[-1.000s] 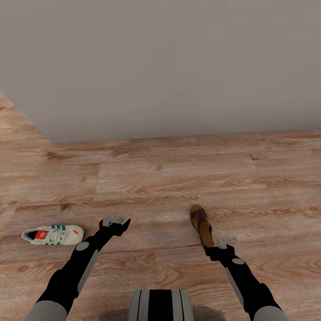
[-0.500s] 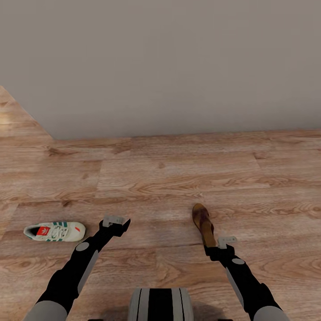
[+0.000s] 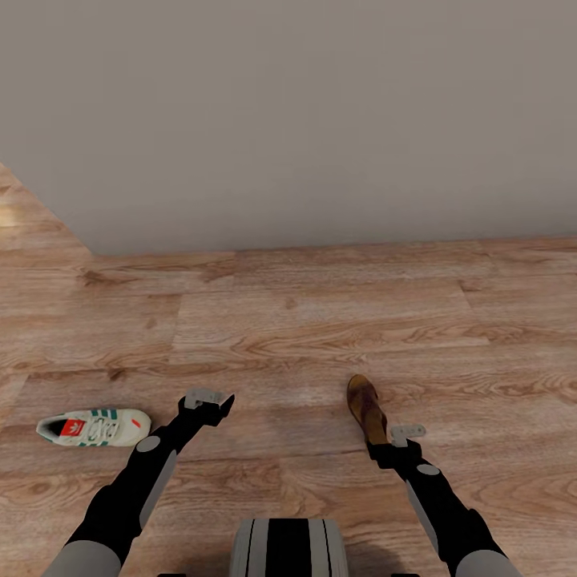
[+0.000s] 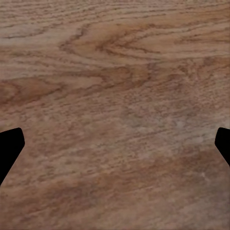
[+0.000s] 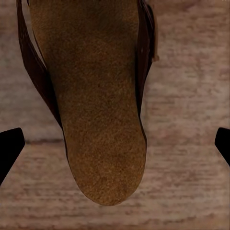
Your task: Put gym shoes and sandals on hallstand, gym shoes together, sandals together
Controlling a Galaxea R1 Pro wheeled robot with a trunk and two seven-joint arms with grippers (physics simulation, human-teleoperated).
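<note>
Jaws on both arms stand wide apart and hold nothing, judging by the wrist views, where each pair's dark tips sit at opposite edges of the picture with clear space between.

From the head view, the left gripper [image 3: 207, 398] hangs low over the corridor floor [image 3: 320, 320], its black arm reaching forward from the lower left. One gym shoe [image 3: 94, 427] lies on the planks to the left of that gripper, near it but apart, resting on its sole with its length running left to right and the red-orange tongue patch showing. The right gripper [image 3: 406, 433] sits just behind the near end of a brown sandal [image 3: 366, 408], which lies flat on the floor pointing away from the robot toward the plain grey wall [image 3: 288, 120]. The robot's own trunk [image 3: 289, 548] shows at the bottom centre.

From the left wrist view, bare wood-grain floor [image 4: 115, 115] lies between the black fingertips [image 4: 8, 146].

From the right wrist view, the sandal [image 5: 96, 105] lies on the floor directly below, its tan footbed up and the dark strap along both sides; its rounded end sits between the two fingertips [image 5: 9, 146], which do not touch it.
</note>
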